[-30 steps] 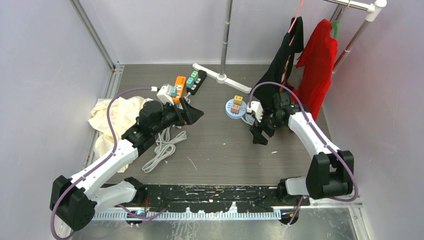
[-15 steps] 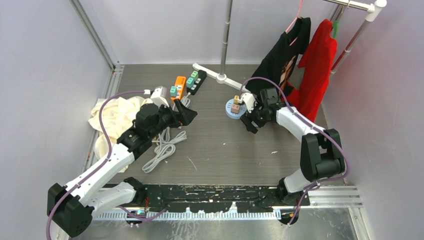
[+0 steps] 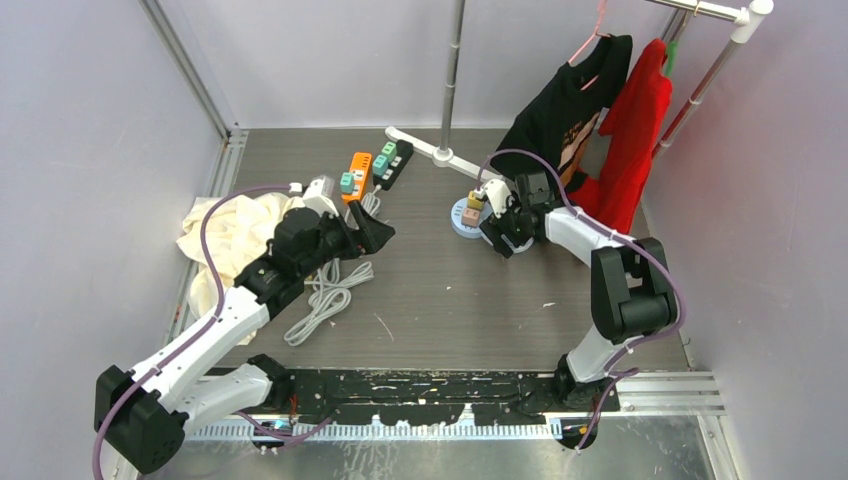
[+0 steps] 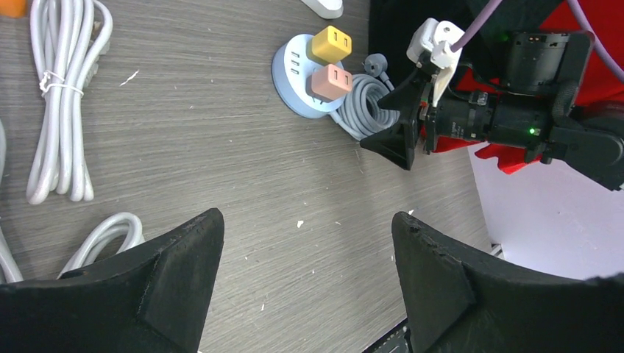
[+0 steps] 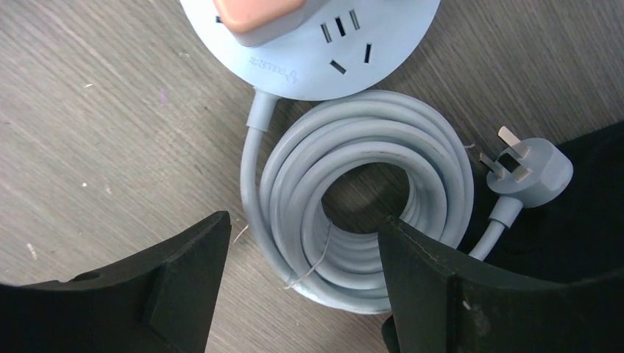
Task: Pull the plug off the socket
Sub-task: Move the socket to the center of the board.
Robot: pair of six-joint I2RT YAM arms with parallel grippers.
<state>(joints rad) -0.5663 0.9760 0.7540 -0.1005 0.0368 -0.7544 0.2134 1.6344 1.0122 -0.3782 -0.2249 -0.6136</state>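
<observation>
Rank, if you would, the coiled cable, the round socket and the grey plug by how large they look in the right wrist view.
1. coiled cable
2. round socket, though the frame's top edge cuts it off
3. grey plug

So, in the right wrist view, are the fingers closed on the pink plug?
No, the fingers stand apart above the coiled grey cable, and the pink plug sits untouched in the socket.

**Open from near left, crowded right and behind**

Bare tabletop (image 3: 440,290) all the way to the round socket (image 4: 283,70) from the near left. Hemmed right by coiled grey cable (image 5: 441,169) just beside, behind by rack foot (image 3: 430,148) and hanging black shirt (image 3: 560,110).
</observation>
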